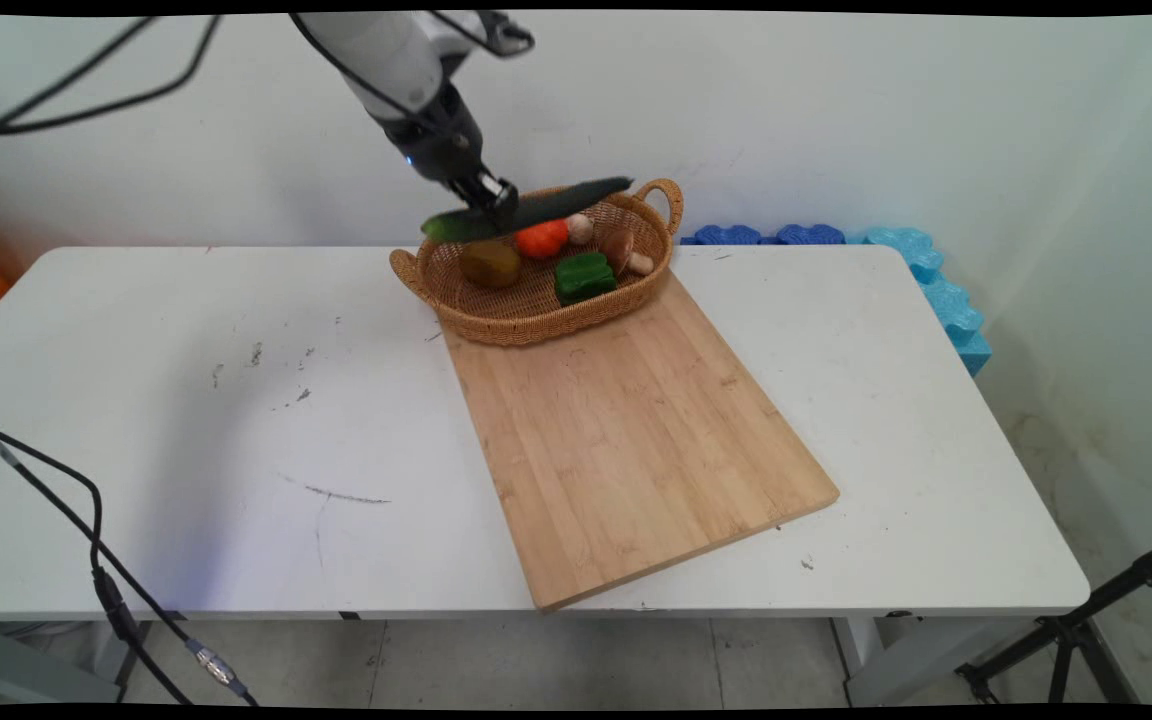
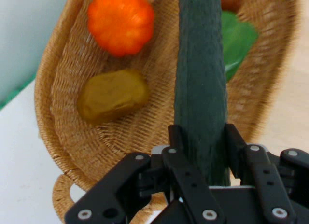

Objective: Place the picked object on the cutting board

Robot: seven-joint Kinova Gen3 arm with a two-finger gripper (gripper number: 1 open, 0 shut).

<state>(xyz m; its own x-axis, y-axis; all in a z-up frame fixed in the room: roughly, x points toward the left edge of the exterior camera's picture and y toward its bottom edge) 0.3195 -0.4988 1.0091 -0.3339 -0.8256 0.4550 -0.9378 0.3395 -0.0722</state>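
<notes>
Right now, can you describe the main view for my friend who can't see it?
The robot's tool holds a long green cucumber above a wicker basket of toy vegetables. The basket sits at the far end of a wooden cutting board on a white table.

Dark green cucumber, held level over wicker basket

The table is evenly lit with a soft shadow at left; the moving arm is slightly blurred.
</notes>
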